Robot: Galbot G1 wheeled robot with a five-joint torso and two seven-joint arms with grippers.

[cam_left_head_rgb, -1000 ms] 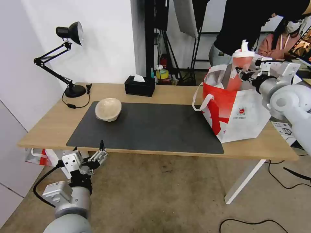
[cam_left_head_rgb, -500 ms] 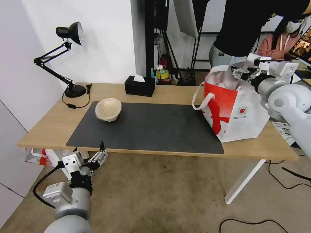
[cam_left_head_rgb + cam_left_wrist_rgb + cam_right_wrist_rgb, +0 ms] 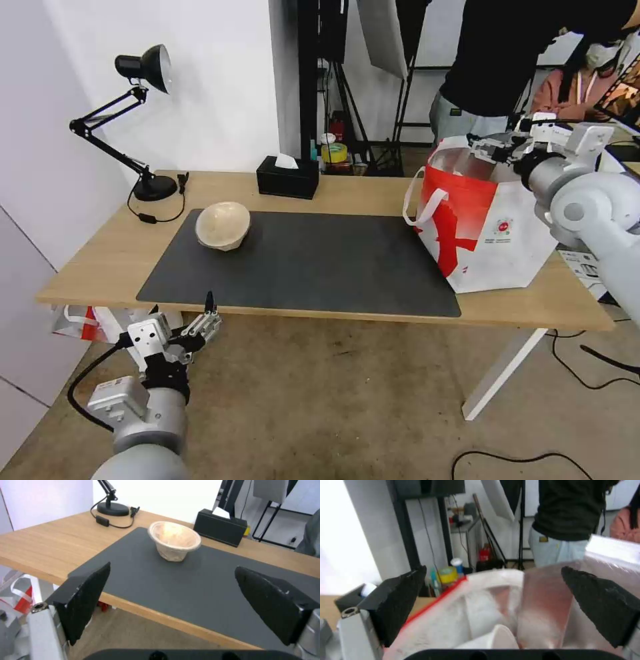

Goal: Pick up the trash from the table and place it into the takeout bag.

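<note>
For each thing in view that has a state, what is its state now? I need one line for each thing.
beige bowl: upright on the dark mat, nothing in it.
takeout bag: standing open on the table.
black tissue box: a tissue sticks out.
desk lamp: no light visible.
left gripper: open, above the table's height.
right gripper: open, above the bag's mouth.

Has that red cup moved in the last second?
Yes. It was held above the bag by the right end effector; now it has dropped inside.
</note>
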